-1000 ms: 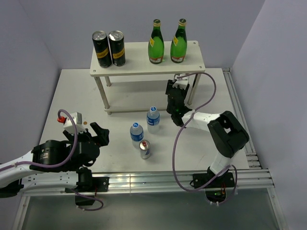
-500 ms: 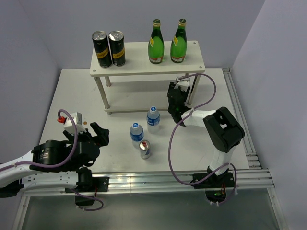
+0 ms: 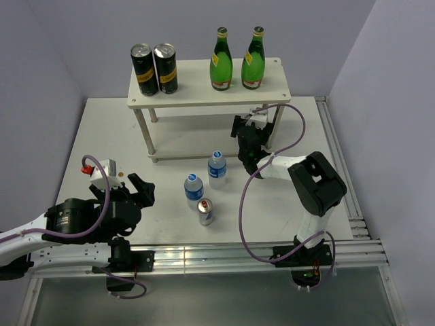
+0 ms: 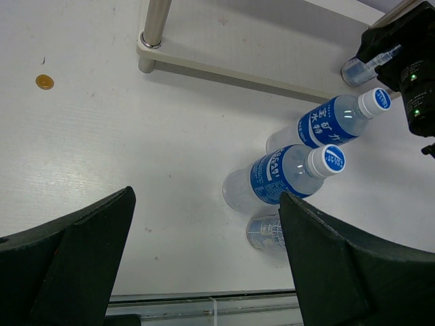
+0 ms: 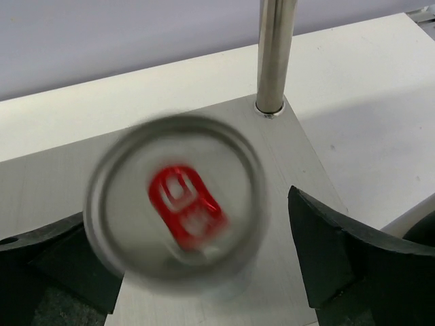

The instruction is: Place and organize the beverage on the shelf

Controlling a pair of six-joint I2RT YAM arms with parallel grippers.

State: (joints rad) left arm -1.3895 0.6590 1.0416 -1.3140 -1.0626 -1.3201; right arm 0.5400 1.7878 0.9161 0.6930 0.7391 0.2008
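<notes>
The shelf carries two green bottles on its top board. A silver can with a red tab stands on the shelf's lower board beside the front right leg. My right gripper is open around this can, and the right finger stands clear of it. On the table stand two blue-labelled water bottles and another silver can. My left gripper is open and empty, left of these drinks.
Two taller black cans stand on the left of the top board. A small coin-like disc lies on the table. Metal rails run along the near and right table edges. Purple walls close in the back and sides.
My right gripper has opened and let go of the silver can on the lower board, after lowering slightly. The left arm has not moved.
</notes>
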